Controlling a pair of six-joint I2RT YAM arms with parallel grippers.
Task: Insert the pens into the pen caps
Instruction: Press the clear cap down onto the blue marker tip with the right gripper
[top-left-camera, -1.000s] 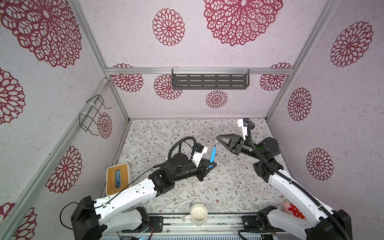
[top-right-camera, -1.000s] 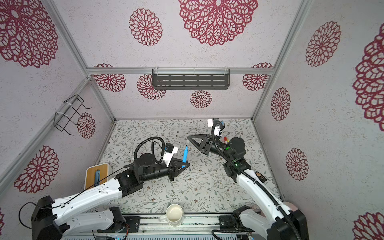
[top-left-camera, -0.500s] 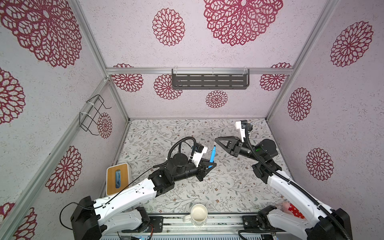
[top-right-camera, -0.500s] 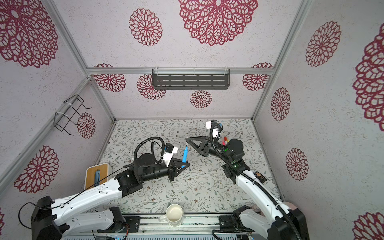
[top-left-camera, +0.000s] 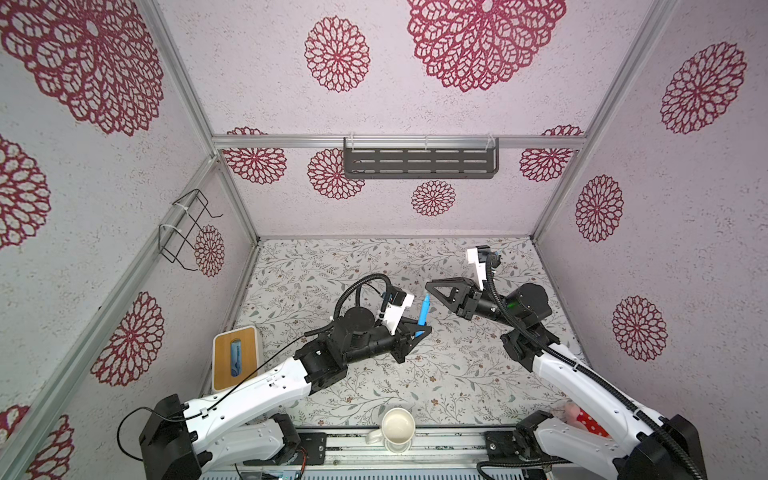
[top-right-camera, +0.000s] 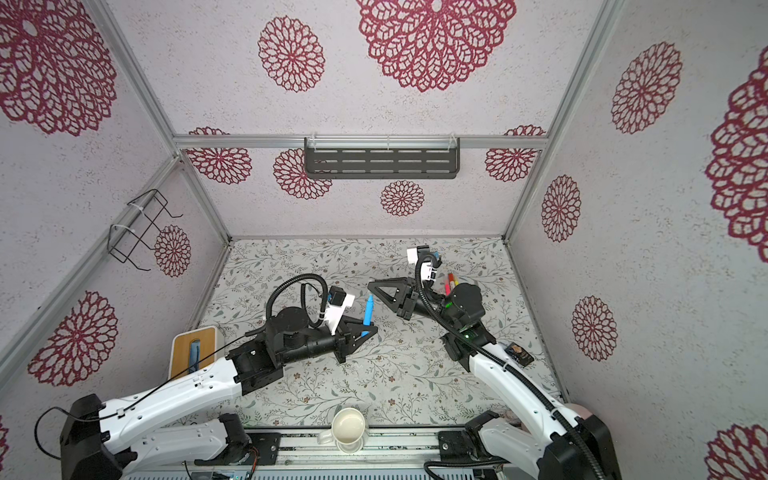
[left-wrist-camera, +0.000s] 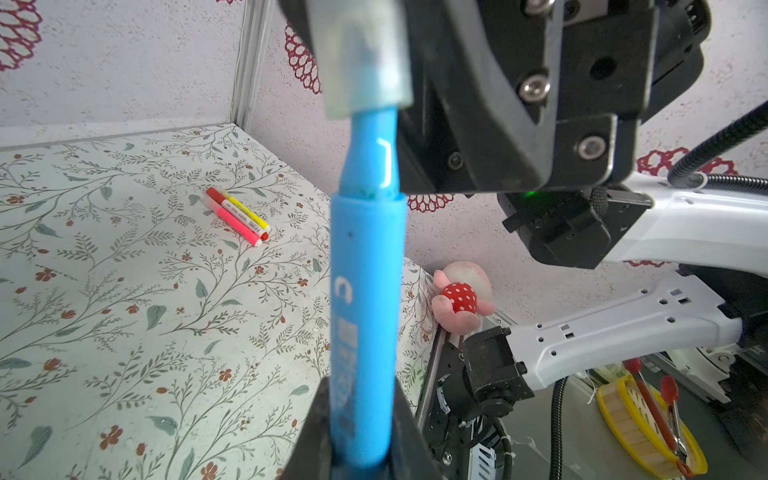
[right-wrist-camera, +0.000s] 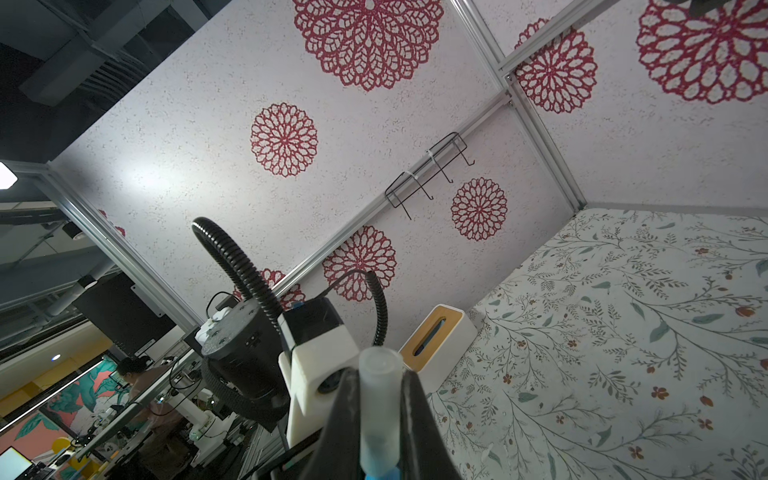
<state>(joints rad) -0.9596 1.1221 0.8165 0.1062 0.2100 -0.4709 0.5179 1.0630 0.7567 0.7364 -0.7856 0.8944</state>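
Jutting from left pincer (left-wrist-camera: 357, 405), pen (left-wrist-camera: 368, 299) meets cap (left-wrist-camera: 359, 54).

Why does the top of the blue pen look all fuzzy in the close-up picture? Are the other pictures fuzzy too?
Left wrist view: the clear cap and blue pen are probably too near the lens, so they blur, while the pink pen behind stays sharp. Right wrist view: the clear cap is soft too, and a bright glare patch washes the wall. Both top views: sharp all over.
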